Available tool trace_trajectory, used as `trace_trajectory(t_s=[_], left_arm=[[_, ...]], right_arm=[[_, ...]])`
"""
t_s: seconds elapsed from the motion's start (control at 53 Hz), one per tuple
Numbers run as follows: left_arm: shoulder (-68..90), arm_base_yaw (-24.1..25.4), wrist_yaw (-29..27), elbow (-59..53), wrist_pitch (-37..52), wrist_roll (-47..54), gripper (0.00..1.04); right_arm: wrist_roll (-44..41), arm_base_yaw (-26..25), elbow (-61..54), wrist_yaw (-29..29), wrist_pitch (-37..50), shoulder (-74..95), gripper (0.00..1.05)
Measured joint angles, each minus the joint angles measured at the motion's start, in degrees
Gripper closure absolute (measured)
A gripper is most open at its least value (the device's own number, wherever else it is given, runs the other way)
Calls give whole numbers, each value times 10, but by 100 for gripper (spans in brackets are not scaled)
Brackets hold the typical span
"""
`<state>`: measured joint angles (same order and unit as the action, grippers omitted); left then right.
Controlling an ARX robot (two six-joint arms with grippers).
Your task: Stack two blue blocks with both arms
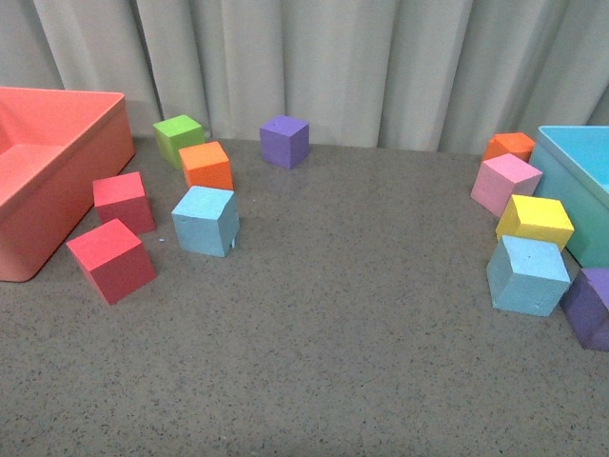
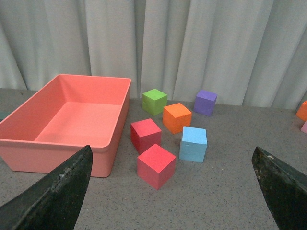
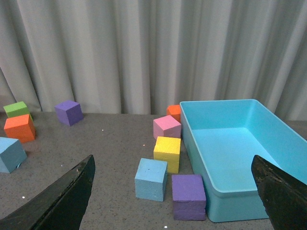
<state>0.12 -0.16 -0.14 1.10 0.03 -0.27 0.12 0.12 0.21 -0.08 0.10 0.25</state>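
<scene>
Supporting bench (image 1: 314, 381): grey, speckled, it is carrying two bins and scattered coloured cubes.
Coral bin (image 1: 57, 181): sitting at the left edge, open and empty.
Turquoise bin (image 1: 571, 181): sitting at the right edge.
Left gripper (image 2: 171, 151): hanging above the bench with its fingers spread wide and nothing between them.
Right gripper (image 3: 172, 158): likewise gaping wide, gripping nothing.
Left blue block (image 1: 205, 221): lying towards the left edge, near the coral bin, with red cubes (image 1: 122, 200) and an orange cube (image 1: 206, 165) close around it.
Right blue block (image 1: 526, 276): lying by the right edge, just beside the turquoise bin, between a yellow cube (image 1: 535, 219) and a purple cube (image 1: 592, 307).
Handling: the blocks are looking like matte foam, so probably light, slightly yielding and not slippery. A gentle squeeze is likely sufficing.
Hold: two opposite side faces, centred. On the right block the neighbours are crowding two sides, so the free pair is looking better.
</scene>
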Motion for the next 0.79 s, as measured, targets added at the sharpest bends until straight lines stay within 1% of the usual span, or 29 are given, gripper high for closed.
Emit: trace_trajectory(t_s=[0.792], left_arm=[[0, 0, 0, 0, 0, 0, 7]], right_arm=[[0, 0, 0, 0, 0, 0, 10]])
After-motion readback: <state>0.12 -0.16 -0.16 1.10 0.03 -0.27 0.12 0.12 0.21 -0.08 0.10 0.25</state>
